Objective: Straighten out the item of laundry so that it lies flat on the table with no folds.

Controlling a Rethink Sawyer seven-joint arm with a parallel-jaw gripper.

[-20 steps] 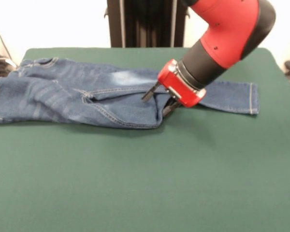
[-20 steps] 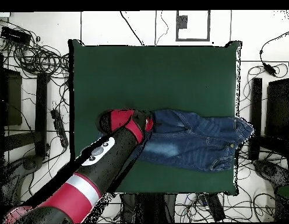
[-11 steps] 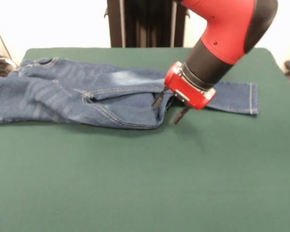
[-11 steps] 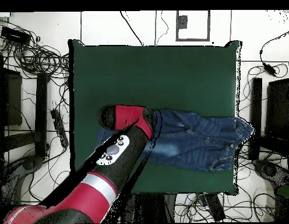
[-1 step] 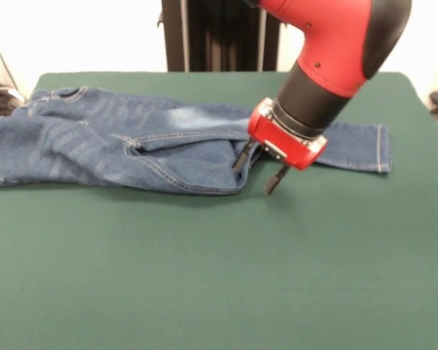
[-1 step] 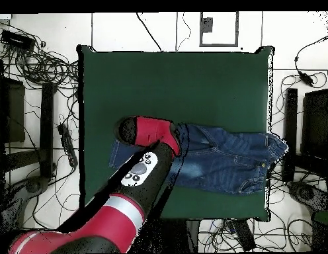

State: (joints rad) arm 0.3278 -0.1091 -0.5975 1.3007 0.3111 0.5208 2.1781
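Observation:
The item of laundry (image 5: 117,142) is a small pair of dark blue jeans lying across the far half of the green table (image 5: 219,277), waistband at the left. One leg is folded back on itself and ends near the middle; the other leg (image 5: 354,146) stretches out to the right. My gripper (image 5: 255,169) hangs open just above the folded leg's end, one finger over the denim edge and the other over bare cloth, holding nothing. In the overhead view the arm covers the gripper, and the jeans (image 6: 223,155) lie to its right with a leg end (image 6: 119,151) showing at the left.
Wide green table surface lies on the near side of the jeans in the front view. The waistband reaches the table's left edge there. Cables and dark equipment (image 6: 34,79) ring the table on the floor in the overhead view.
The gripper has stayed open and shifted slightly right. The jeans lie as before.

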